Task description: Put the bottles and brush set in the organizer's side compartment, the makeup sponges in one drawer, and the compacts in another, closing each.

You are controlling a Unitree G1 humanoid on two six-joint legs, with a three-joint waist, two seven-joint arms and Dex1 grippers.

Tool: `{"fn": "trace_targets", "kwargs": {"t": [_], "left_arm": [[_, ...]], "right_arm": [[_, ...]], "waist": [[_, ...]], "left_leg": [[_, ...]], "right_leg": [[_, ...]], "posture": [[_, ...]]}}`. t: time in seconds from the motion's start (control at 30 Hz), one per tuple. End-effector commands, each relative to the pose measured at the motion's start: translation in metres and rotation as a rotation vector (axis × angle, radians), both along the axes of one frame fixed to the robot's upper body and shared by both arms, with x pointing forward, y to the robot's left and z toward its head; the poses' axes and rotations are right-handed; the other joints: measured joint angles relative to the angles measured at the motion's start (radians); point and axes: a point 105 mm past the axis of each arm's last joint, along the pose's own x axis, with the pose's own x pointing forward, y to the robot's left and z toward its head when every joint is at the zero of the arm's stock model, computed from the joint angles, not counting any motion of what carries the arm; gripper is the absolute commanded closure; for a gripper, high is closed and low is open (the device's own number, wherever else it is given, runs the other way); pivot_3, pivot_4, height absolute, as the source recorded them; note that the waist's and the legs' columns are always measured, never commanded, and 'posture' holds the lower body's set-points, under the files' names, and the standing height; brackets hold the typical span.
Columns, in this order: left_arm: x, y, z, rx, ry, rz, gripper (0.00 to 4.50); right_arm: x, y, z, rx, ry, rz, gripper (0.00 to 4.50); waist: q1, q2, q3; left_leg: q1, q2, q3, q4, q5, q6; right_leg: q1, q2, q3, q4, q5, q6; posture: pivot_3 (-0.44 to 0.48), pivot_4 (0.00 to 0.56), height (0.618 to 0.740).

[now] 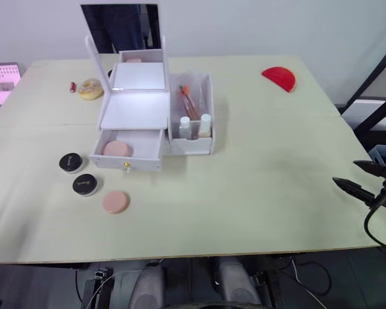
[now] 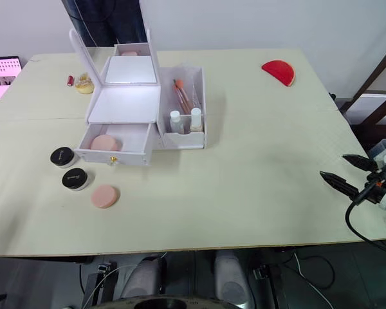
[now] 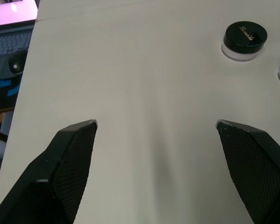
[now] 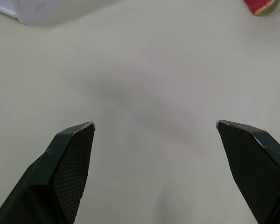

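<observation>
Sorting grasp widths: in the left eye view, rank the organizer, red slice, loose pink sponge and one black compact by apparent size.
1. Organizer, by far.
2. Red slice.
3. Pink sponge and black compact: too alike to rank.

Left claw spread wide above table, near compact

Right claw: two slim black fingers tapering to sharp points, mounted on white housing with black cable looping beneath. Seen from right wrist, fingers broad, matte black, wedge-shaped, inner faces covered in fine cross-hatched grip texture, tips squared with pale worn edge. Left claw: same build, black wedge fingers, mesh-textured pads, smooth bevelled outer edges, thin light rim at tips.
</observation>
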Motion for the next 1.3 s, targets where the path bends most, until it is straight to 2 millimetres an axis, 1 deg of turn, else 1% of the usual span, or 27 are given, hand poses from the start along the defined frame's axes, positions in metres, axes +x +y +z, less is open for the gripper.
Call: {"fn": "trace_targets", "kwargs": {"t": [0.03, 0.1, 0.17, 0.23, 0.27, 0.37, 0.47, 0.53, 0.63, 0.67, 0.73, 0.87, 0.93, 1.0, 1.07, 1.17, 1.3], "left_arm": [[0.000, 0.004, 0.016, 0.037, -0.045, -0.001, 0.05], [0.002, 0.003, 0.016, 0.037, -0.048, -0.013, 0.05], [0.009, -0.003, 0.013, 0.036, -0.048, -0.045, 0.05], [0.019, -0.020, 0.007, 0.025, -0.036, -0.118, 0.05], [0.023, -0.028, 0.004, 0.019, -0.030, -0.146, 0.05], [0.042, -0.078, -0.009, -0.010, -0.020, -0.299, 0.05], [0.058, -0.136, -0.013, -0.017, -0.033, -0.422, 0.05], [0.062, -0.157, -0.013, -0.027, -0.042, -0.454, 0.05], [0.065, -0.194, -0.026, -0.037, -0.053, -0.512, 0.05], [0.067, -0.204, -0.029, -0.055, -0.069, -0.512, 0.05], [0.067, -0.217, -0.035, -0.088, -0.082, -0.503, 0.05], [0.066, -0.246, -0.056, -0.149, -0.066, -0.489, 0.05], [0.072, -0.249, -0.067, -0.130, -0.071, -0.433, 0.05], [0.078, -0.252, -0.070, -0.122, -0.097, -0.396, 0.05], [0.082, -0.258, -0.075, -0.125, -0.104, -0.380, 0.05], [0.086, -0.258, -0.089, -0.092, -0.084, -0.350, 0.05], [0.088, -0.262, -0.101, -0.091, -0.064, -0.347, 0.05]], "right_arm": [[-0.001, -0.001, 0.014, -0.023, -0.054, 0.004, 0.00], [0.001, 0.003, 0.016, -0.019, -0.062, 0.014, 0.00], [0.004, 0.014, 0.017, -0.026, -0.066, 0.052, 0.00], [0.009, 0.036, 0.022, -0.017, -0.078, 0.121, 0.00], [0.011, 0.044, 0.025, -0.012, -0.083, 0.142, 0.00], [0.017, 0.094, 0.036, 0.038, -0.098, 0.289, 0.00], [0.018, 0.142, 0.051, 0.070, -0.104, 0.455, 0.00], [0.018, 0.160, 0.058, 0.082, -0.105, 0.516, 0.00], [0.014, 0.210, 0.068, 0.091, -0.095, 0.716, 0.00], [0.013, 0.221, 0.070, 0.091, -0.095, 0.763, 0.00], [0.013, 0.235, 0.073, 0.089, -0.086, 0.812, 0.00], [0.018, 0.258, 0.076, 0.041, -0.082, 0.873, 0.00], [0.021, 0.265, 0.078, 0.030, -0.089, 0.894, 0.00], [0.023, 0.268, 0.079, 0.026, -0.092, 0.901, 0.00], [0.024, 0.270, 0.079, 0.022, -0.092, 0.906, 0.00], [0.025, 0.272, 0.078, 0.016, -0.090, 0.913, 0.00], [0.025, 0.274, 0.078, 0.014, -0.089, 0.917, 0.00]], "waist": [[0.000, 0.000, 0.000], [0.000, 0.000, 0.000], [0.000, 0.000, 0.000], [0.001, 0.000, 0.000], [0.001, 0.001, 0.000], [0.001, 0.001, 0.000], [0.001, 0.000, 0.000], [0.003, -0.001, 0.000], [0.003, 0.001, -0.001], [0.001, 0.001, -0.001], [0.003, 0.000, -0.001], [0.008, 0.000, -0.001], [0.013, -0.001, -0.001], [0.021, -0.001, -0.001], [0.028, 0.000, -0.001], [0.030, 0.000, -0.002], [0.030, 0.000, -0.002]], "left_leg": [[0.000, 0.000, 0.000, 0.000, 0.000, 0.000], [0.000, 0.000, 0.000, 0.001, 0.000, 0.000], [0.001, 0.000, 0.000, 0.001, 0.000, 0.000], [0.001, 0.000, 0.000, 0.001, 0.000, 0.000], [0.001, 0.000, 0.000, 0.001, 0.000, 0.000], [0.000, 0.000, 0.000, 0.001, 0.000, 0.000], [0.000, 0.000, 0.000, 0.002, 0.000, 0.000], [-0.001, 0.000, 0.000, 0.002, 0.000, 0.000], [0.000, 0.000, -0.001, 0.003, 0.000, 0.000], [0.000, 0.000, -0.001, 0.003, 0.000, 0.000], [0.000, 0.000, -0.001, 0.002, 0.000, 0.000], [-0.001, 0.000, -0.001, 0.003, 0.000, 0.000], [-0.001, 0.000, -0.001, 0.003, 0.000, 0.000], [0.000, 0.000, -0.002, 0.004, 0.000, 0.000], [0.000, 0.000, -0.002, 0.004, 0.000, 0.000], [0.000, 0.000, -0.002, 0.004, 0.000, 0.000], [0.000, 0.000, -0.002, 0.004, 0.000, 0.000]], "right_leg": [[0.000, 0.000, 0.000, 0.000, 0.000, 0.000], [0.000, 0.000, 0.000, 0.000, 0.000, 0.000], [0.000, 0.000, 0.000, 0.000, 0.000, 0.000], [0.000, 0.000, 0.000, 0.001, 0.000, 0.000], [0.000, 0.000, 0.000, 0.001, 0.000, 0.000], [0.001, 0.000, 0.000, 0.001, 0.001, -0.001], [0.001, 0.000, 0.001, 0.001, 0.003, -0.004], [0.001, 0.000, 0.001, 0.001, 0.003, -0.004], [0.001, 0.001, 0.001, 0.001, 0.003, -0.004], [0.002, 0.001, 0.001, 0.001, 0.004, -0.004], [0.002, 0.001, 0.001, 0.001, 0.004, -0.004], [0.002, 0.001, 0.001, 0.000, 0.004, -0.005], [0.002, 0.001, 0.001, 0.000, 0.004, -0.005], [0.002, 0.001, 0.001, 0.001, 0.004, -0.005], [0.002, 0.002, 0.000, 0.001, 0.004, -0.006], [0.002, 0.001, 0.000, 0.001, 0.005, -0.006], [0.002, 0.001, 0.000, 0.001, 0.005, -0.006]], "posture": [[0.000, 0.150, 0.739], [0.000, 0.150, 0.739], [0.000, 0.150, 0.739], [0.000, 0.150, 0.739], [0.000, 0.150, 0.739], [0.000, 0.150, 0.739], [0.000, 0.150, 0.739], [0.000, 0.150, 0.739], [0.000, 0.150, 0.739], [0.000, 0.150, 0.739], [0.000, 0.150, 0.739], [0.000, 0.150, 0.739], [0.000, 0.150, 0.739], [0.000, 0.150, 0.739], [0.000, 0.150, 0.739], [0.000, 0.150, 0.739], [0.000, 0.150, 0.739]]}}
